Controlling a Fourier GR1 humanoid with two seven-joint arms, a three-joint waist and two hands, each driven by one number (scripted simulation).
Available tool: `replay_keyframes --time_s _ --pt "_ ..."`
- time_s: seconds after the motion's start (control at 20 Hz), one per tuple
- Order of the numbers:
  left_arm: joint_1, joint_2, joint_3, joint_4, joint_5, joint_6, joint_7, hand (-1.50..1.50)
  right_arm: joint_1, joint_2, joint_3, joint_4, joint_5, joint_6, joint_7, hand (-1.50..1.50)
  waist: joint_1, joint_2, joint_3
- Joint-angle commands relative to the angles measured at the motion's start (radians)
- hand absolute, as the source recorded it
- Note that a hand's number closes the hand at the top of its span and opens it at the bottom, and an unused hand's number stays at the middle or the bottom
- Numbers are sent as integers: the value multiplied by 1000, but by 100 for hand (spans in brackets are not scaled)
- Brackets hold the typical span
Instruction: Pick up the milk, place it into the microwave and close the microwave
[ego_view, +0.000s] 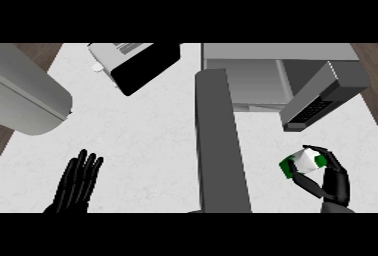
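The milk (303, 163) is a small white and green carton at the lower right, tilted, with my right hand (331, 181) shut on it, fingers curled round its right side. The microwave (255, 75) stands at the upper middle right with its inside showing, and its door (220, 145) swings out toward me as a long grey slab left of the carton. The carton is in front of the microwave, outside it. My left hand (77, 182) rests open at the lower left, fingers straight and pointing up.
A grey block with a dark keypad (319, 97) juts out at the microwave's right side, just above the milk. A toaster-like appliance with a black panel (136, 62) sits at the upper left. A large grey rounded body (29, 97) fills the left edge.
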Motion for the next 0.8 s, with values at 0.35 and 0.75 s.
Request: replay_keyframes --time_s 0.35,0.75 --pt "-15 0 41 24 24 -46 -18 -150 -157 -2 38 261 112 -175 -69 150 7 5 4" --pt "-11 26 90 74 55 -103 -53 -150 -217 41 27 270 81 -48 -157 150 11 7 4"
